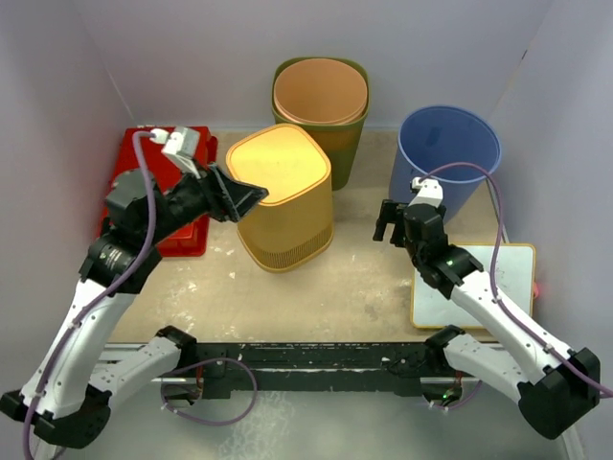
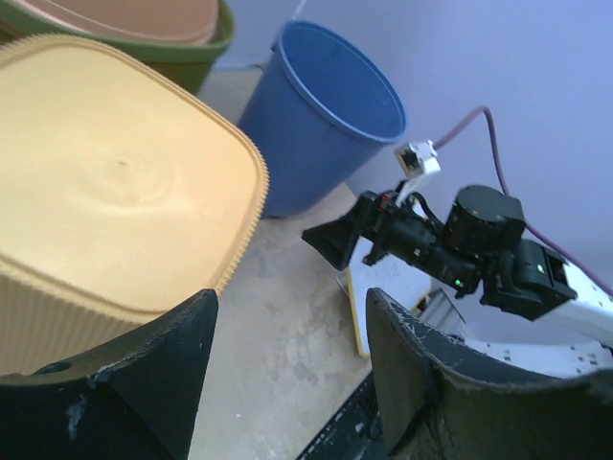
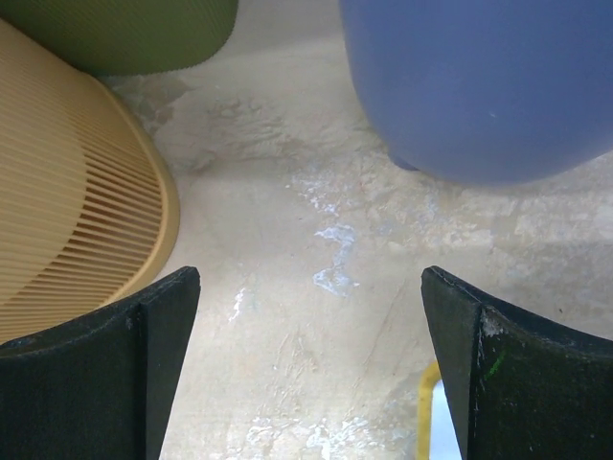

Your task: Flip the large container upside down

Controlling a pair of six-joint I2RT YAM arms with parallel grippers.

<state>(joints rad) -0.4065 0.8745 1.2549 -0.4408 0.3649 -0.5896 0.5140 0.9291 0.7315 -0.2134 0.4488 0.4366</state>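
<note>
Starting at the near edge of the worktop (image 1: 326,287) and finding a yellow-bordered white board (image 1: 512,268) lying flat at about four o'clock. Moving farther in and meeting the right tool (image 1: 388,222) at three o'clock, hanging low with its jaws spread wide apart and gripping nothing, only bare worktop showing between them. Coming next to the left tool (image 1: 241,196) at nine o'clock, jaws likewise standing apart and clamping nothing, its tip hovering at the upper left edge of the yellow container (image 1: 283,196); not managing to tell whether touching or just beside. Taking that for the task's large container and finding it just past centre, toward eleven o'clock, showing a closed, smooth face upward with its finely ribbed wall running down to the worktop, so judging it to be resting on its rim already. Reckoning it as thin moulded plastic: probably light, hollow, springy in the wall, and likely sliding or tipping under a one-sided push. Judging the ribbed walls as offering better purchase than the smooth rounded top, and opposite sides, one tool each, as the safest hold, looking too broad for one tool to span. Passing a red tray (image 1: 192,238) at ten o'clock and a blue bucket (image 1: 450,153), mouth up, at two o'clock, and ending at twelve o'clock with a green bin (image 1: 350,144) holding an orange one (image 1: 319,91) nested inside.
</note>
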